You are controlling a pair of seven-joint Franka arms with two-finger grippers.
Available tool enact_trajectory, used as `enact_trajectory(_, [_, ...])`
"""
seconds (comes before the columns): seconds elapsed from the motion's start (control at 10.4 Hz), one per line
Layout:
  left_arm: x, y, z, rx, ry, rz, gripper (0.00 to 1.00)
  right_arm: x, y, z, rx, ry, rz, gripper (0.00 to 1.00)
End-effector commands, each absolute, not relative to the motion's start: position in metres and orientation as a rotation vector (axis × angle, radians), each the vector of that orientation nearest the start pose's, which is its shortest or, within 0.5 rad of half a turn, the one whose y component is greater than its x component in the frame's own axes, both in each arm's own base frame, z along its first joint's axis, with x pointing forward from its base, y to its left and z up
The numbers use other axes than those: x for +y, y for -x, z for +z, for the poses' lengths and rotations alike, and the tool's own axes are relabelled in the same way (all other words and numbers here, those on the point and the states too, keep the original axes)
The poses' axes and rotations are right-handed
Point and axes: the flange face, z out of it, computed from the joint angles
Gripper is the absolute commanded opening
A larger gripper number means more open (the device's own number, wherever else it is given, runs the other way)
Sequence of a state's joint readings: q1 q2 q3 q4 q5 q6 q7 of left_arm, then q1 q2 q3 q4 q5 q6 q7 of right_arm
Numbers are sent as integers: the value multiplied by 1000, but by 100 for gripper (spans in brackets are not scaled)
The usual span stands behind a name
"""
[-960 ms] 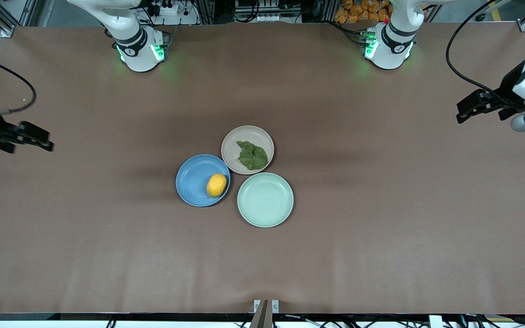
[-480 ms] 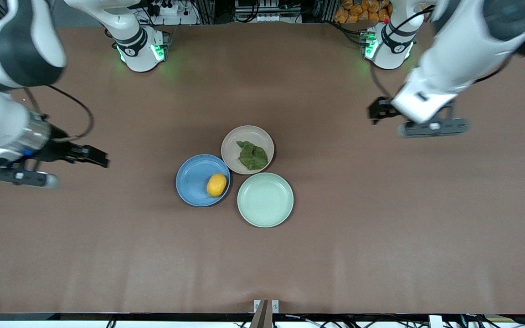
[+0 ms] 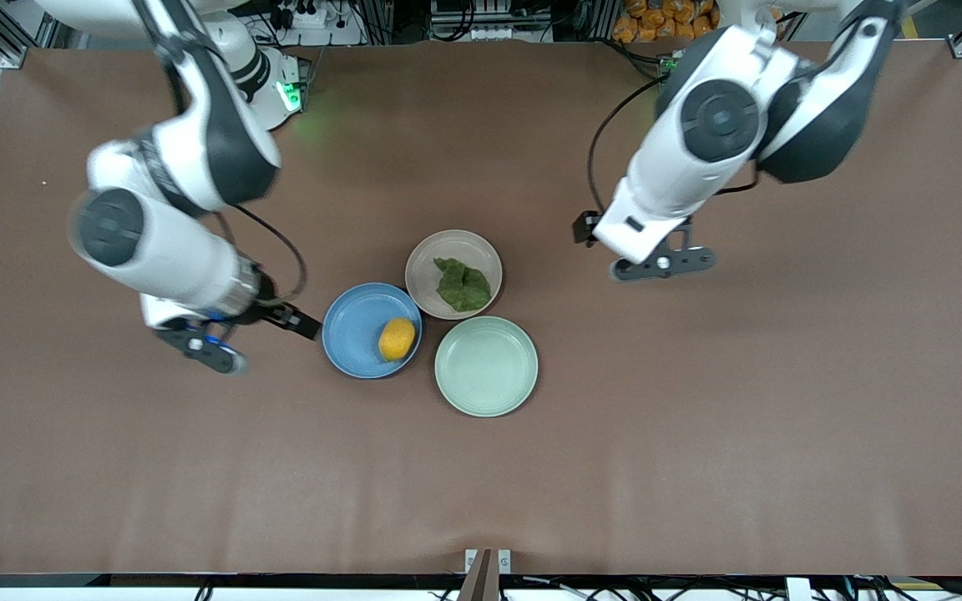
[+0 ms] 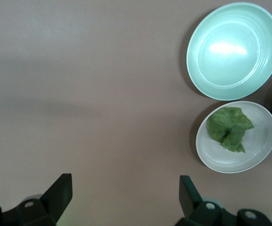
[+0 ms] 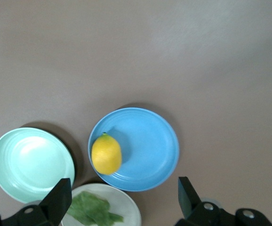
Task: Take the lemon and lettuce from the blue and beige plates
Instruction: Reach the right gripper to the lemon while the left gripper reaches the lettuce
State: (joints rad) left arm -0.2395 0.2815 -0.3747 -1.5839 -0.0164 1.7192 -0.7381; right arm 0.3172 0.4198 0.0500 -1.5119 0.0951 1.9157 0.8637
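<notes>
both my arms have swung in toward the plates | left pincer (image 3: 583,232) open over bare table (image 3: 698,417), right pincer (image 3: 301,322) open beside blue plate (image 3: 351,330) | lemon (image 3: 397,339) on it: firm, rolls, grip its middle | lettuce (image 3: 463,285) on beige plate (image 3: 427,259): limp, pinch a fold

From my remote station: a brown table covering (image 3: 698,434) fills the front view, faintly creased near its nearer edge, where a small metal bracket (image 3: 488,561) sits at the middle. Past the farther edge I see aluminium framing (image 3: 17,33), a tangle of black cables (image 3: 481,21) and what may be a heap of orange items (image 3: 660,18). Soft overhead light casts blurred shadows.
</notes>
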Motion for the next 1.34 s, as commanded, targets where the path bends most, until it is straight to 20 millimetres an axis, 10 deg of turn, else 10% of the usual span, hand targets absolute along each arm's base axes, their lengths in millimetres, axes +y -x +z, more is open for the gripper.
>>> enact_trajectory(0.0, [-357,-523,451,-348,3163,312,100,292,-638,369,932,2889,103,100])
enact_trajectory(0.38, [-387,-505,418,-459,3202,299,100,321,-632,292,1005,2903,168,100])
enact_trajectory(1.25, [-472,-455,323,-758,3336,275,100,334,-624,231,973,2945,222,100])
